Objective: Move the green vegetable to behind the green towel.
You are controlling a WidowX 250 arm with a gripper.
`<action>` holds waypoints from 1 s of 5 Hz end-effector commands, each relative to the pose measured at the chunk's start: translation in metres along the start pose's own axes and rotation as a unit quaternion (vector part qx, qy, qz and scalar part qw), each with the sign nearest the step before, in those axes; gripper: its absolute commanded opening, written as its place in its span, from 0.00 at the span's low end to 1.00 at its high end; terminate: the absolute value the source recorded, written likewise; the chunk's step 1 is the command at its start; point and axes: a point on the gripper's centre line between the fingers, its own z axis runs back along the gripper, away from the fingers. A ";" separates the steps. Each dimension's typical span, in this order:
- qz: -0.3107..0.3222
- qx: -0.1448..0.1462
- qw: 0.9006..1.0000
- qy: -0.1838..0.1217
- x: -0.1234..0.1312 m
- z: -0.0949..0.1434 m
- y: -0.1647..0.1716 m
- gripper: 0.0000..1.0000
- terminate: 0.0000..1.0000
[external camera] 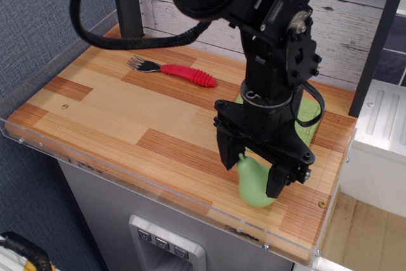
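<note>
A black robot arm w/ a two-fingered black gripper point(252, 172) is reaching down over the near right part of a striped wooden tabletop point(114, 115). The claw is spread apart: its left finger point(229, 155) is hanging just left of the pear's narrow top, its right finger point(277, 180) is sitting at the pear's right side. Can't tell whether either finger is touching the toy; neither looks to be pinching it.

The small pale mint-green glossy plastic pear-shaped toy vegetable point(254, 182) is standing roughly upright on the wood, pointed top tilting slightly left, round bulb resting near the table's near right edge. It's sitting between the two fingers, near side of the towel.

The folded grass-green terry cloth towel point(309, 117) is lying flat further back on the right, mostly hidden behind the arm's wrist; only its right portion & a sliver at the left are showing. Pear & towel are close, but whether they touch is hidden by the gripper.

At the far left-centre, a fork w/ a ribbed red handle & metal tines point(174, 71) is lying on the wood, tines pointing left, well apart from the pear & towel.

A thick black cable point(136, 35) is looping from the arm across the far left. A white plank wall point(355, 20) is running behind the table; a blue textured panel point(38, 17) is standing at left.
</note>
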 end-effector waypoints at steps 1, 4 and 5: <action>0.009 0.004 1.000 -0.025 -0.008 0.019 0.010 1.00 0.00; 0.035 0.012 0.998 -0.042 -0.014 0.039 0.013 1.00 0.00; 0.044 0.016 0.998 -0.048 -0.015 0.047 0.016 1.00 0.00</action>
